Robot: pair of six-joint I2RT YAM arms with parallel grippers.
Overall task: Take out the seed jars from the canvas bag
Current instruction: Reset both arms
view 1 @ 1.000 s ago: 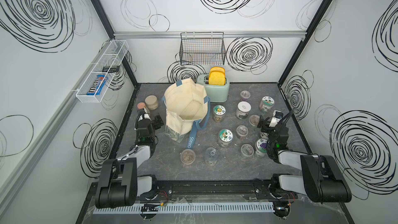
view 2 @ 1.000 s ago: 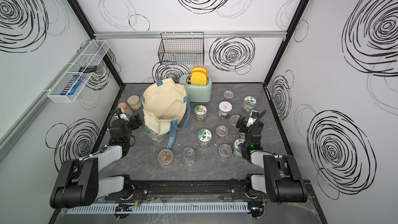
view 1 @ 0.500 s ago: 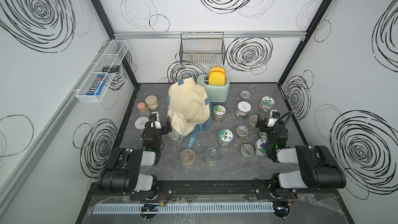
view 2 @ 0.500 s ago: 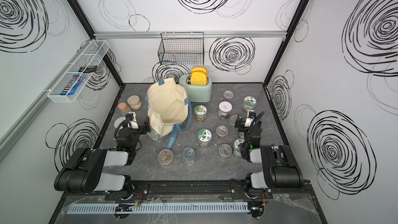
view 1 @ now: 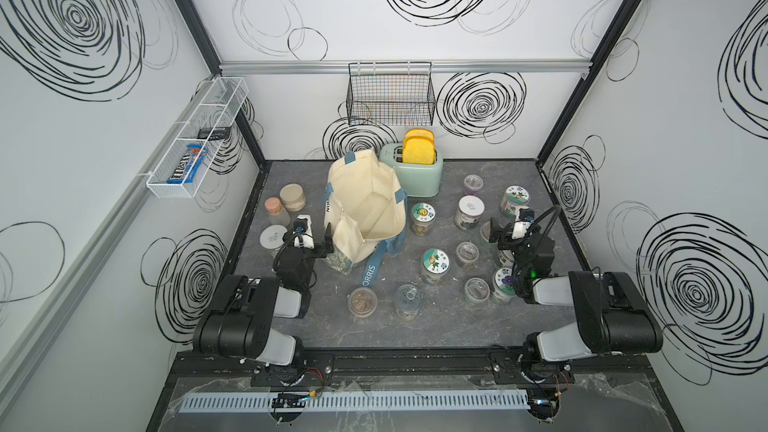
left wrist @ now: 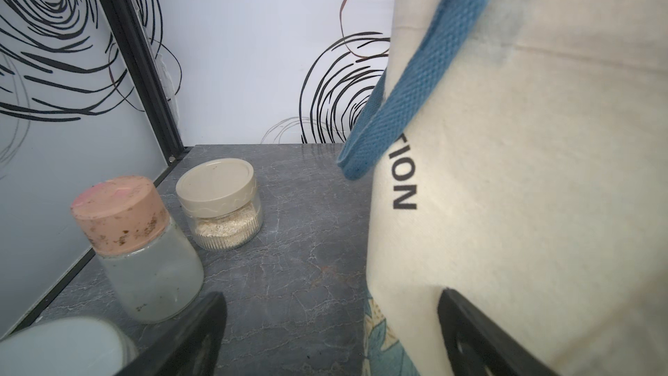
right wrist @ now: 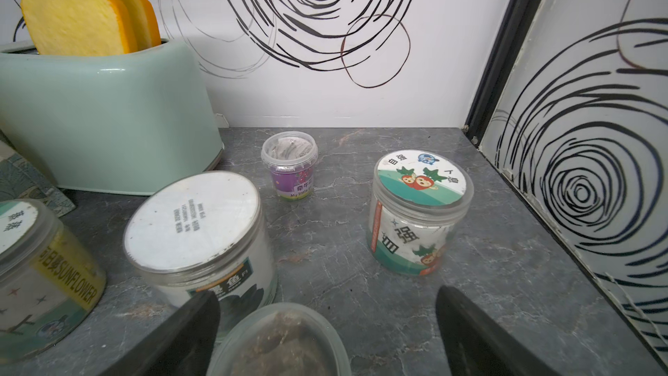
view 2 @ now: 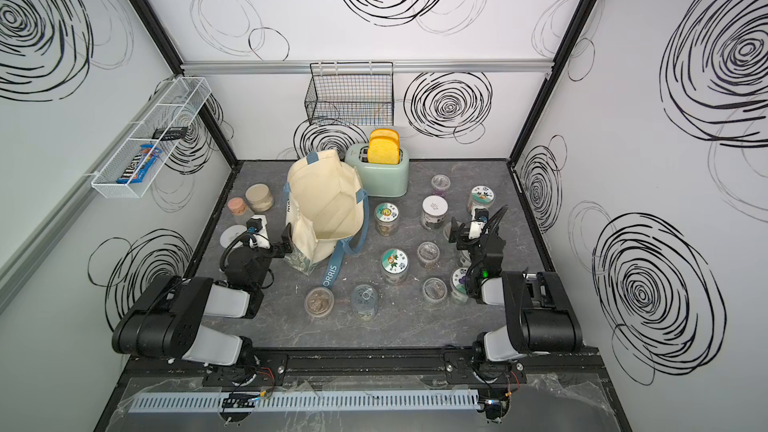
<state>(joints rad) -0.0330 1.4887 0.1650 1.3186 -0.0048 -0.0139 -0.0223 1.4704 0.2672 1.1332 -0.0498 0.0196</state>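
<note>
Two grippers show jaws spread wide, holding nothing. The left gripper [left wrist: 330, 302] sits at 9 o'clock of the canvas bag [view 1: 365, 205], with one finger [left wrist: 448, 305] hard by the cream canvas; whether they touch cannot be told. The right gripper [right wrist: 327, 294] hangs at 3 o'clock of the table above a clear tub of brown seed [right wrist: 282, 341]. The bag stands upright with its mouth gaping, toward 11 o'clock from the table centre, and a blue strap [view 1: 370, 274] lettered "ORRIS" lies toward 6 o'clock. The seed jars [view 1: 435, 264] stand on the grey tabletop [view 1: 436, 326], most from 1 to 5 o'clock of the bag, with a white-lidded jar [view 1: 272, 238] at its 9 o'clock. A mint-green toaster [view 1: 417, 178] with two yellow bread slices [view 1: 419, 148] sits at the bag's 1 o'clock. A tan-lidded jar [view 1: 293, 197] and a pink-lidded jar [view 1: 273, 206] stand at its 10 o'clock.
</note>
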